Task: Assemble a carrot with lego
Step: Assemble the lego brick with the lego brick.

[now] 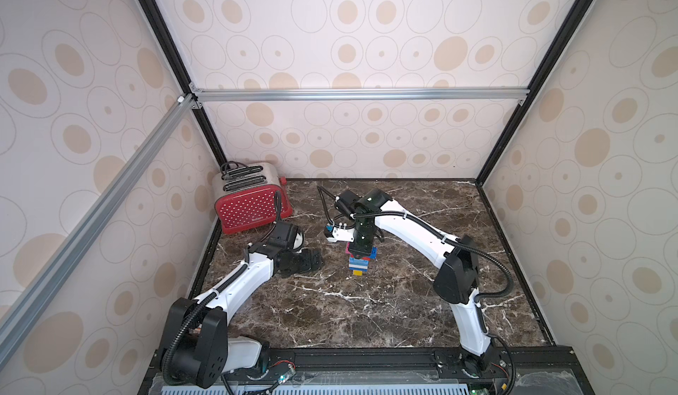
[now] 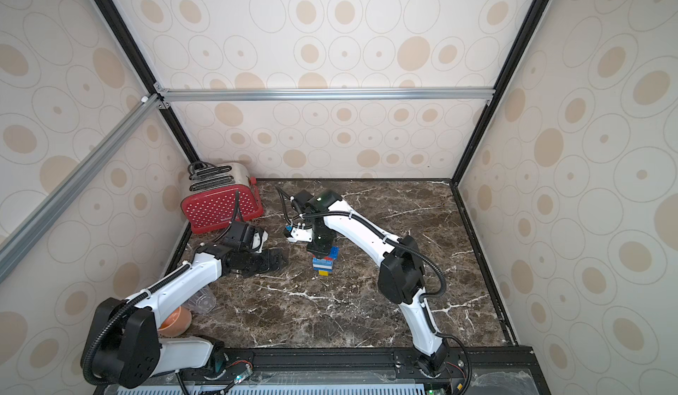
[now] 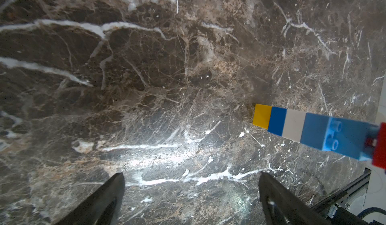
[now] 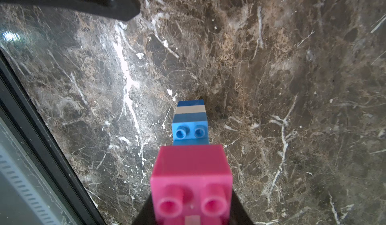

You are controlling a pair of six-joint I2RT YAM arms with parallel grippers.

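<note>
Right gripper point(image 1: 360, 252) clamped tight on pink brick point(image 4: 191, 171) topping carrot point(image 1: 359, 264), upright on table point(image 1: 367, 312), yellow tip point(image 3: 261, 116) down. Left gripper point(image 3: 191, 178) spread wide, empty, just beside. Probably light, stiff, slick plastic; stud joints may pop, so best gripped on flat sides. Toaster point(image 1: 249, 206) far back.

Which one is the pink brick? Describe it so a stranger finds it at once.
On the marble table, right of the red toaster, stands a striped brick tower. The pink brick is at its top, gripped by the right hand; nothing else there is pink.
</note>
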